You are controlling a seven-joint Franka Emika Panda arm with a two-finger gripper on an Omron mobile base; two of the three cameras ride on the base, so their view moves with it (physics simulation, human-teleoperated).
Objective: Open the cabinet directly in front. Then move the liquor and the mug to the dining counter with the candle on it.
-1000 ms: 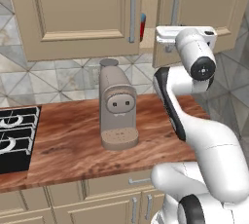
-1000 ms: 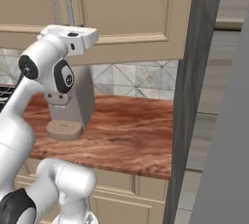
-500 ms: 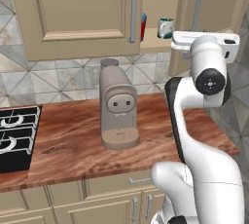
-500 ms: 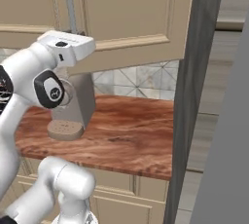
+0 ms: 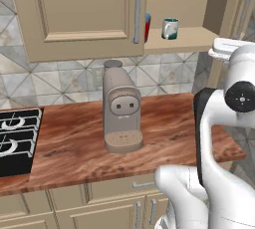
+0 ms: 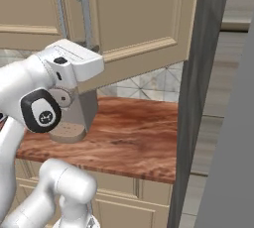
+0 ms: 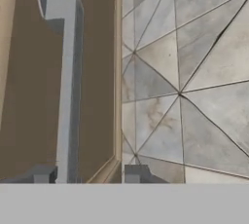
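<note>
The left base view looks into the cabinet (image 5: 199, 39): its right door (image 5: 234, 19) stands swung out, its left door (image 5: 79, 14) is shut. On the shelf inside stand one mug (image 5: 170, 28) and, left of it, one bottle of liquor (image 5: 147, 27), half hidden behind the shut door's edge. One coffee machine (image 5: 121, 113) stands on the worktop (image 5: 69, 143) below the cabinet, with one stove (image 5: 17, 138) to its left.

The right base view shows two long door handles (image 6: 85, 19) side by side above the arm.

The hand view shows the gripper (image 7: 87, 174) with its tips apart, one handle (image 7: 65, 86) running up from between them; whether they touch it I cannot tell.
</note>
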